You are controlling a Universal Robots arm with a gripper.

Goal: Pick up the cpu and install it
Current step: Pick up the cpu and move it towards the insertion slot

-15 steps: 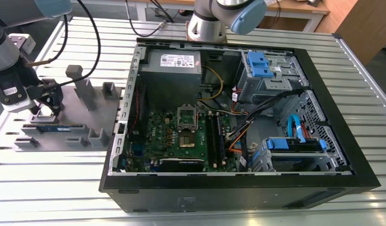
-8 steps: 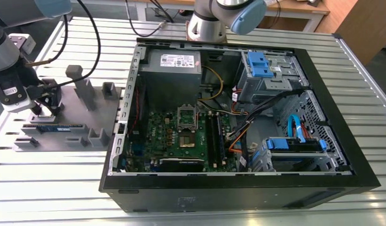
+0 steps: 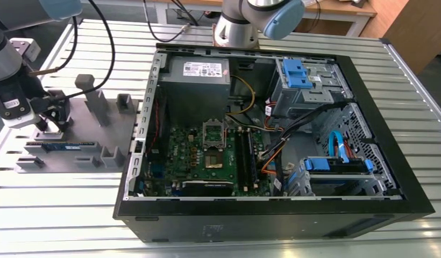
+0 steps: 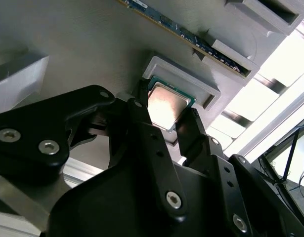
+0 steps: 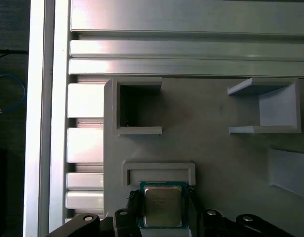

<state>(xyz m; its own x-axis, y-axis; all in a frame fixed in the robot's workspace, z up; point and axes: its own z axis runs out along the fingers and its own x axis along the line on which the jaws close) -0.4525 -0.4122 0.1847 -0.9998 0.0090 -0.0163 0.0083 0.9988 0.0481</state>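
Inside the closed pincer (image 4: 166, 106), the cpu (image 5: 163, 206) is gripped by 2 opposite edges, at its gray fixture nest (image 5: 158, 170), near the edge of the counter (image 3: 55, 215) at the exterior view's left. Light, stiff, slick, probably fragile underneath: edges suit holding.

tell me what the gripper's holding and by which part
The cpu: the fingers clamp its two opposite side edges, seen in both wrist views. It lies at the grey holder; whether it is lifted cannot be told.
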